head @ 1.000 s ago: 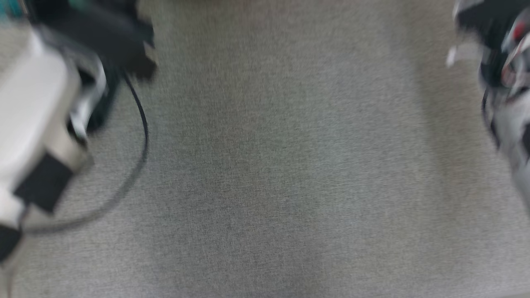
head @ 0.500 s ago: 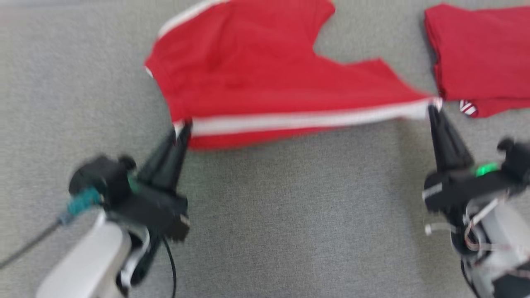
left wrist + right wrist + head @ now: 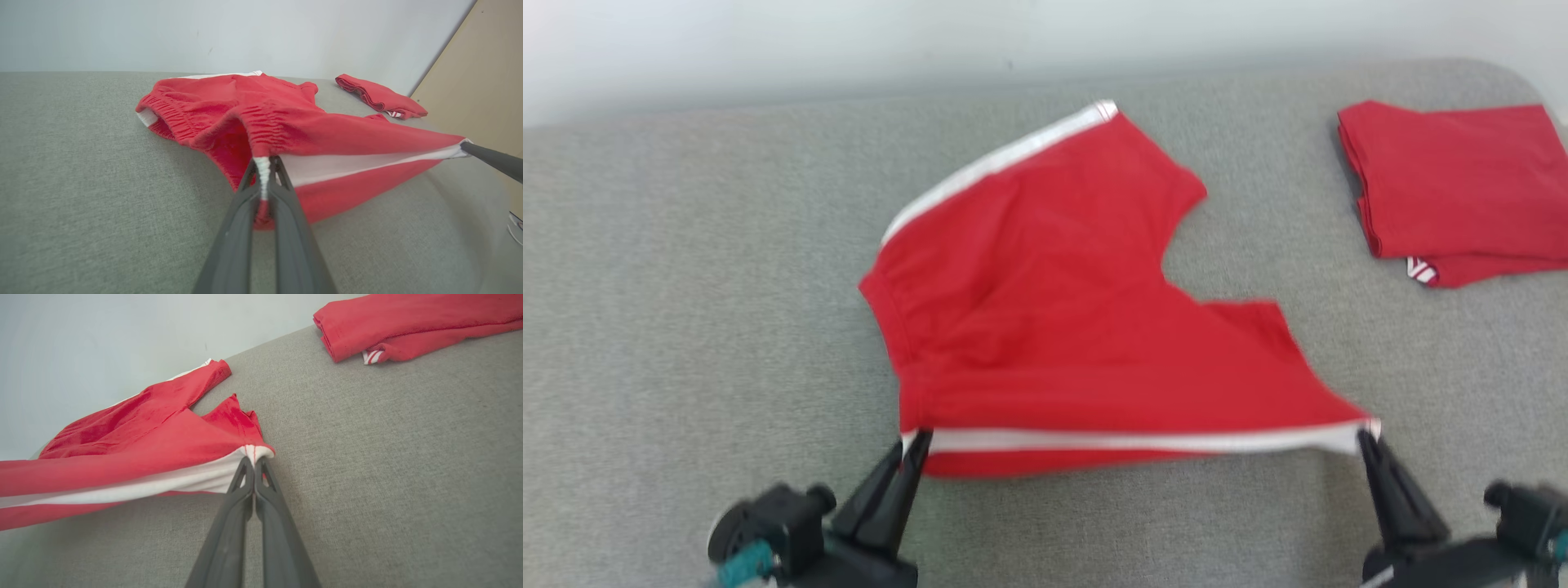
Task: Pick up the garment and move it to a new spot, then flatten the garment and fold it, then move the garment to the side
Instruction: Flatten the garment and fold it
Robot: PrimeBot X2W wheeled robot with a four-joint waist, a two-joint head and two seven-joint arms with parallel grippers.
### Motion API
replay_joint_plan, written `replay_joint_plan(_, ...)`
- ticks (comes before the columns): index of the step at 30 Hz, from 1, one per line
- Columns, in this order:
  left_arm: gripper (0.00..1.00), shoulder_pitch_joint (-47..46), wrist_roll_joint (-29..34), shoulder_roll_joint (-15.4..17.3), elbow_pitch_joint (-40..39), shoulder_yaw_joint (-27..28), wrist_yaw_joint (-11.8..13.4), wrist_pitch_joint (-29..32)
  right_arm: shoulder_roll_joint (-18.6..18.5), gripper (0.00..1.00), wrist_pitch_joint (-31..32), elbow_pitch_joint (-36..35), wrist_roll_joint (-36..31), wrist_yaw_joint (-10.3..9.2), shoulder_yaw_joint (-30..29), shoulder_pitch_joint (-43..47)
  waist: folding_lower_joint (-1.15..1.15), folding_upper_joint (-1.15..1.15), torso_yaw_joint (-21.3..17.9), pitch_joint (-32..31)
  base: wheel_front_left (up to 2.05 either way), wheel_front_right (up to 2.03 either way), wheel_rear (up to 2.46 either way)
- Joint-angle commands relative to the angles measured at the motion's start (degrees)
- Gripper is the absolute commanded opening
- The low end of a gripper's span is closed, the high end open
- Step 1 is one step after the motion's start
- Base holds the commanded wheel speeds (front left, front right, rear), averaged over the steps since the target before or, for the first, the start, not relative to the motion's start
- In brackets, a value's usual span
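The red shorts [image 3: 1054, 327] lie mid grey surface [image 3: 686, 286], their near edge lifted. My left claw [image 3: 916, 445] clenches the waistband at 7 o'clock, and my right claw [image 3: 1364, 441] pinches the hem corner at 5 o'clock. A folded red garment [image 3: 1454, 188] sits at 2 o'clock.

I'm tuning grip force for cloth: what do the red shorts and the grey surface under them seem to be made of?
Red shorts: soft matte knit, probably cotton or polyester jersey; it drapes in loose folds and the waistband is gathered like elastic. Grey surface: matte woven, upholstery-like textile; a fine flecked weave shows. What lies under it cannot be told.
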Motion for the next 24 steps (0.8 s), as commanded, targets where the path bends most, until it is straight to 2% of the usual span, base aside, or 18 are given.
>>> replay_joint_plan(1, 0.0, 2.24, 1.03, -0.21, 0.35, 0.67, -0.29, -0.18, 0.92, 0.0, 0.58, -1.04, -0.74, -0.18, -1.25, 2.81, 0.01, 0.01, 1.33, -2.04, 0.0, 0.0, 0.0)
replay_joint_plan(10, 0.0, 9.41, 4.05, -2.35, 0.34, 3.17, -2.04, -0.18, 7.2, 0.0, 4.47, -7.94, -3.3, -0.17, -5.21, 15.05, 0.01, 0.01, 2.75, -4.4, 0.0, 0.0, 0.0)
replay_joint_plan(14, 0.0, 10.51, 5.28, -3.48, -0.09, 4.65, -2.52, -0.18, 8.52, 0.0, 5.36, -10.4, -4.65, -0.17, -7.04, 16.52, 0.01, 0.01, 3.0, -4.92, 0.0, 0.0, 0.0)
replay_joint_plan(19, 0.0, 9.61, 6.76, -4.84, -1.44, 6.1, -3.03, -0.18, 6.1, 0.0, 7.03, -13.57, -6.74, -0.18, -9.27, 11.41, 0.01, 0.01, 3.77, -5.38, 0.0, 0.0, 0.0)
replay_joint_plan(24, 0.0, 7.92, 7.36, -5.6, -1.87, 6.18, -3.32, -0.18, 3.54, 0.0, 8.49, -13.63, -8.27, -0.18, -9.34, 5.17, 0.01, 0.01, 5.1, -4.72, 0.0, 0.0, 0.0)
